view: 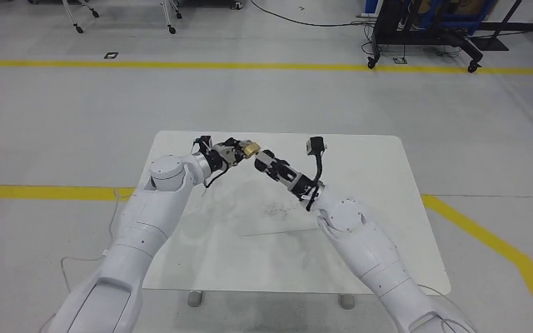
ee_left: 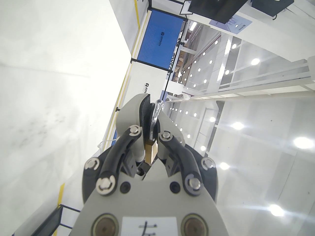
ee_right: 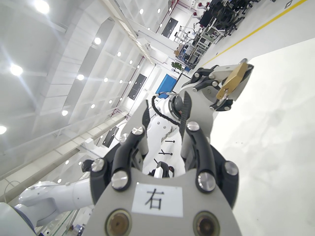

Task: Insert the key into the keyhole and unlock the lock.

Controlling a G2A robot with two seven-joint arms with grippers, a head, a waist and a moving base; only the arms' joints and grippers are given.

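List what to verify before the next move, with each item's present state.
1. Lock held by left gripper: ok, shut on it.
2. Lock lifted off table: ok.
3. Key in right gripper: not ok; it is open and empty.
4. Key in keyhole: cannot tell; a silver piece shows at the lock's base.
5. Shackle released: cannot tell.

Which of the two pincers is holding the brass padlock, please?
The left pincer: it is shut on the brass padlock, whereas the right pincer stands open with nothing between its fingers.
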